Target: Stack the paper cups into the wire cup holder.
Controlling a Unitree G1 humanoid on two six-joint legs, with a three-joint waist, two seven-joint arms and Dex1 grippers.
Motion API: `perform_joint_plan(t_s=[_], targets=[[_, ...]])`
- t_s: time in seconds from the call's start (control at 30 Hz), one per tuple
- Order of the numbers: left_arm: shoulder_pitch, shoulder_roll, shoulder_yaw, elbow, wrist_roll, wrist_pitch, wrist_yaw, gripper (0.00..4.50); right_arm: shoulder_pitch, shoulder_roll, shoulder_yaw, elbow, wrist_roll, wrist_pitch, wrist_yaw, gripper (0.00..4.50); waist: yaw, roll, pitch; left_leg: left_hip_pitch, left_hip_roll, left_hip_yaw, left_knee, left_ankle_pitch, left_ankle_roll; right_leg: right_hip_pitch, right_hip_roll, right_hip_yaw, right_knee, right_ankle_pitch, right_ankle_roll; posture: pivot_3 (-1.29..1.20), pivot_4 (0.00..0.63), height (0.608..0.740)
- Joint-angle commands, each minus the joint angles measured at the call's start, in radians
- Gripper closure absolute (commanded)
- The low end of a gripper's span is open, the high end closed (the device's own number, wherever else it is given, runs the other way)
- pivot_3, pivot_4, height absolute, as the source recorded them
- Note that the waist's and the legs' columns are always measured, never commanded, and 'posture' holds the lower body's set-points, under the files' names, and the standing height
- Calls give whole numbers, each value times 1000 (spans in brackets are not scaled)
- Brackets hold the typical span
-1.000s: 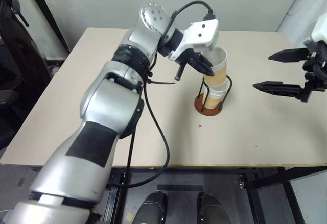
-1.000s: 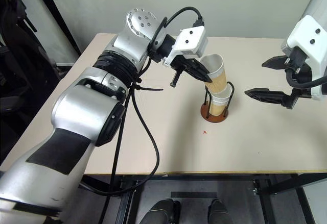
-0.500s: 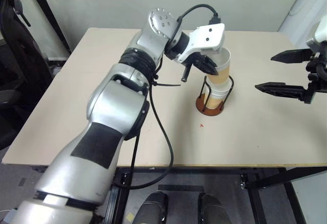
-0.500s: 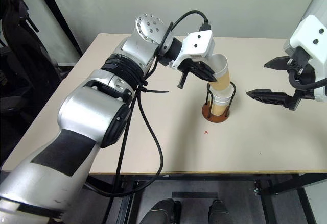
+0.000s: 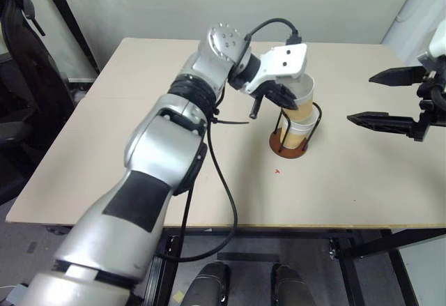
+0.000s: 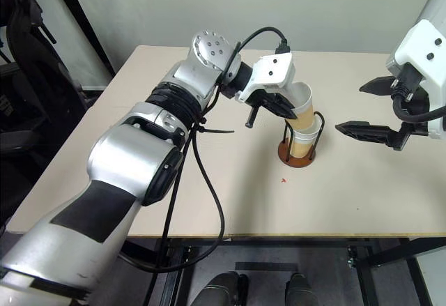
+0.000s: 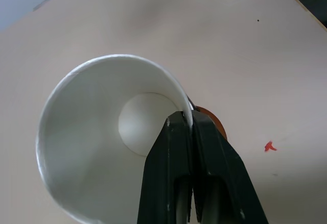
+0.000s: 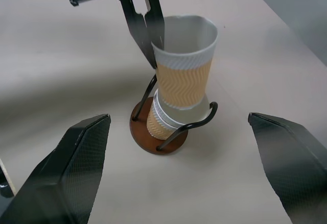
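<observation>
Now the top paper cup [image 8: 185, 60], pinched at its rim by the left claw [image 7: 186, 127], is best straightened and pressed down into the nested cups [image 8: 162, 119] in the wire cup holder [image 8: 158, 132] below that claw; the right claw [image 5: 390, 100] is held wide beside it.

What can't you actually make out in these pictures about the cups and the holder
- How many paper cups sit nested in the wire cup holder: right wrist view, the held cup covers their mouths.
- Whether the held cup is fully seated: head views, the left gripper and the rim block the joint.
- Most of the holder: left wrist view, hidden behind the held cup and fingers.
- The right gripper body: left eye view, cut by the edge.
</observation>
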Motion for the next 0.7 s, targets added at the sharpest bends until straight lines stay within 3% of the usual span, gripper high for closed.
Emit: perform_joint_plan(t_s=[0.03,0.23,0.3,0.63,0.7], targets=[[-9,-4,22,-6,4,-1,22,4432,-5,-25,-43,-19,16,7,-16,0,0,0,0,0,0,0,0,0,0,0,-1,0,0,0,0,0,150,740],[7,-9,1,-2,43,-3,55,4271,6,-30,-61,-31,27,20,-20,0,0,0,0,0,-1,0,0,0,1,0,-2,0,0,0,1,0,150,740],[10,-12,3,-1,49,3,62,3832,9,-30,-63,-32,30,20,-22,0,0,0,0,0,-1,0,0,0,1,0,-2,0,0,0,1,0,150,740],[-4,-26,43,-1,27,20,89,303,4,-28,-47,-24,38,11,-38,0,0,0,0,0,-1,1,0,1,1,1,-3,0,0,0,2,0,150,740],[-4,-32,53,-1,21,25,93,48,3,-26,-44,-23,39,10,-42,0,0,0,0,0,-1,2,0,1,2,1,-3,0,0,0,2,0,150,740]])
